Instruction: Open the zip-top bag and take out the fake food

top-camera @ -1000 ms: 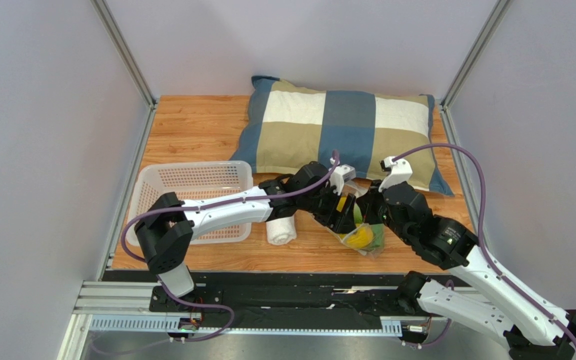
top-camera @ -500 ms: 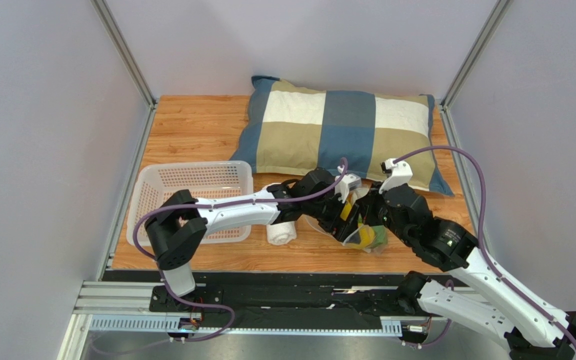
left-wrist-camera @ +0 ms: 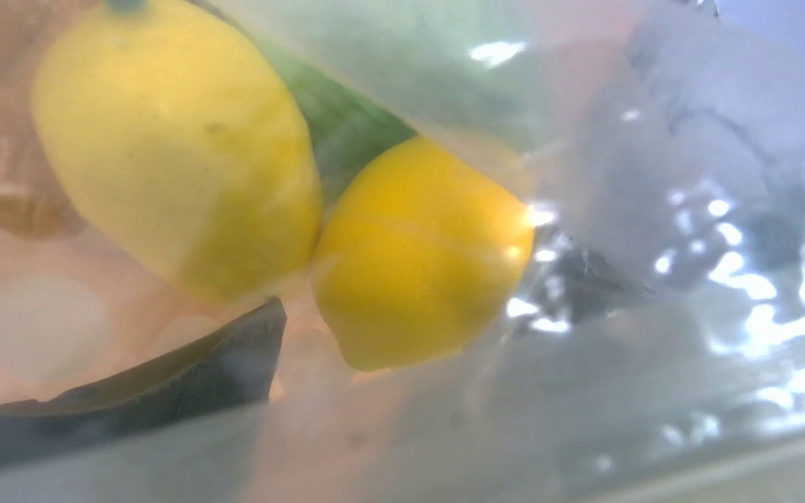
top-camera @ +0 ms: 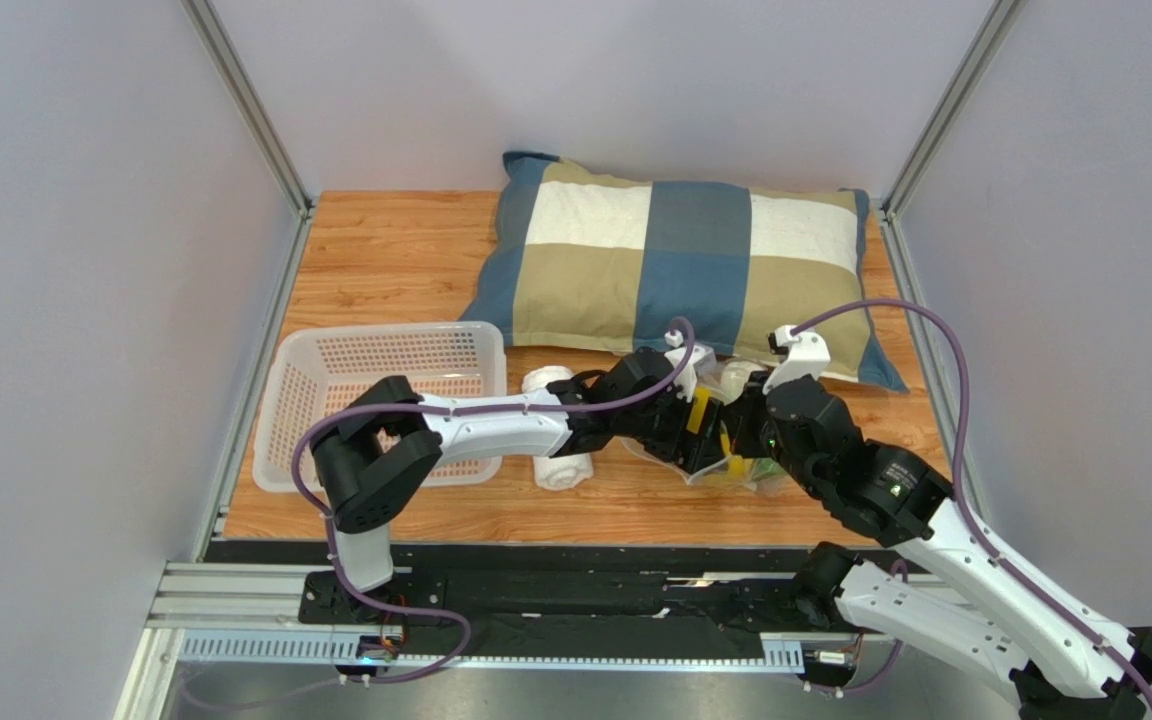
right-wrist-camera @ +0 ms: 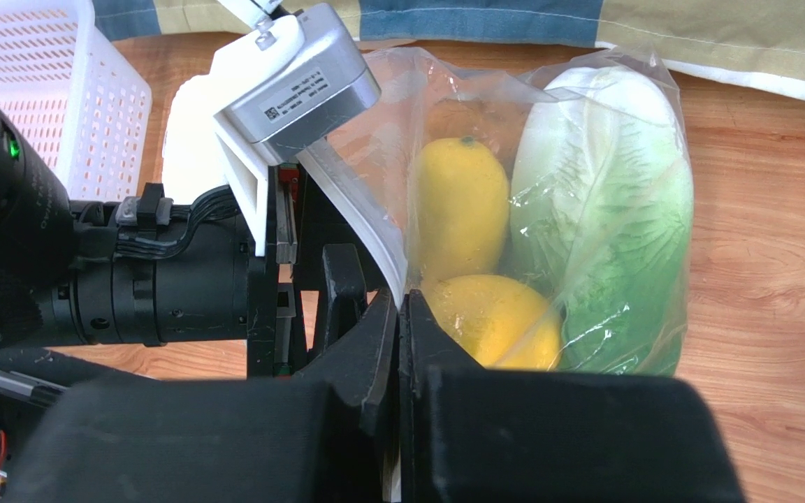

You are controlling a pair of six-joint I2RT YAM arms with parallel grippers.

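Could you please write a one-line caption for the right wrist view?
Right gripper pinching the zip-top bag by its rim, with lemons and cabbage inside.

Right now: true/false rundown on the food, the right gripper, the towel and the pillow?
1. The lemons and the cabbage are inside the zip-top bag. True.
2. The right gripper is open and clear of the bag. False: it is shut, pinching the bag's edge.
3. The rolled towel lies inside the basket. False: it lies on the table, between the basket and the bag.
4. The pillow lies beyond the bag, toward the far side of the table. True.
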